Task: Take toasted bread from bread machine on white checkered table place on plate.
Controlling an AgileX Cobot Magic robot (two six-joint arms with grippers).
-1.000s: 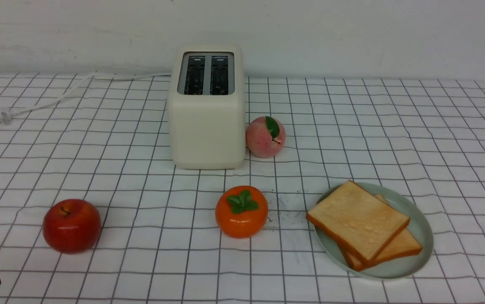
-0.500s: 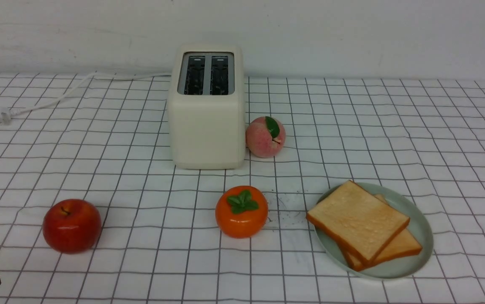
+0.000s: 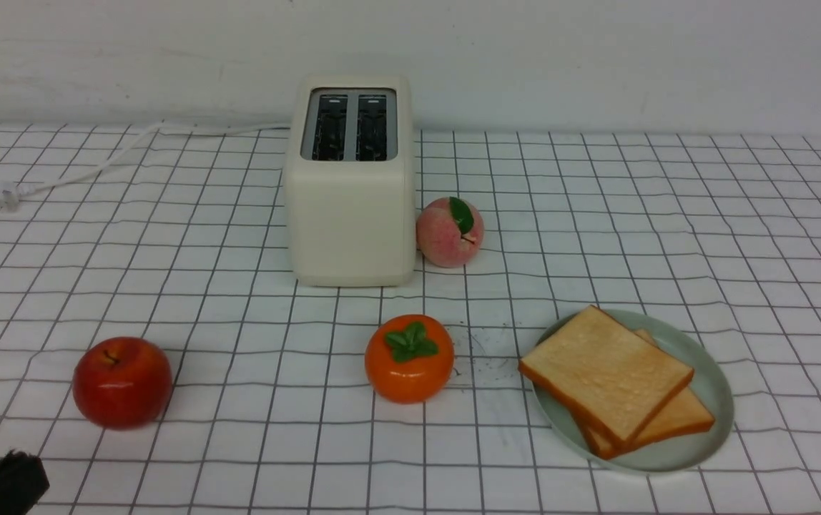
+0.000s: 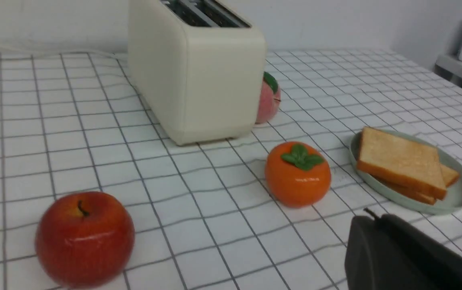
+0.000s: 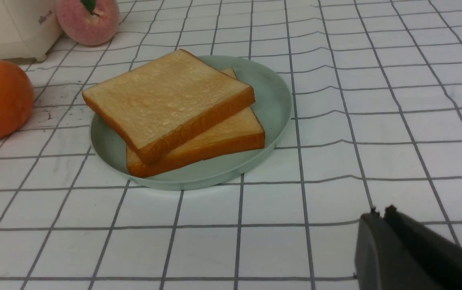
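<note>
L gripper [image 4: 380,217]: fingers seen pressed together in L wrist view, nothing pinched, no contact w/ any item. R gripper [image 5: 383,213]: fingertips seen tight together in R wrist view, nothing held, nothing touched.

L arm: only a dark tip is shown at the near L corner of front view, nearer than the red apple [image 3: 122,383], apart from it. R arm: not caught in front view; its fingers are seen in its own wrist view only, w/ cloth in bkgd.

Toast: both slices on the mint-green plate [image 3: 718,422], R side of the white checkered table [image 3: 239,429]. Upper slice [image 3: 607,372] is laid askew over lower slice [image 3: 682,415], tilted, one corner stuck out past the plate rim on the L. Lower slice is partly hidden.

Toaster [image 3: 351,222]: stood upright near the wall, L of ctr, both slots empty; white cord [image 3: 117,154] run out to the L. Peach [image 3: 450,232] is set just beside toaster, on its R. Persimmon [image 3: 409,359] is placed between apple & plate, apart from both.
</note>
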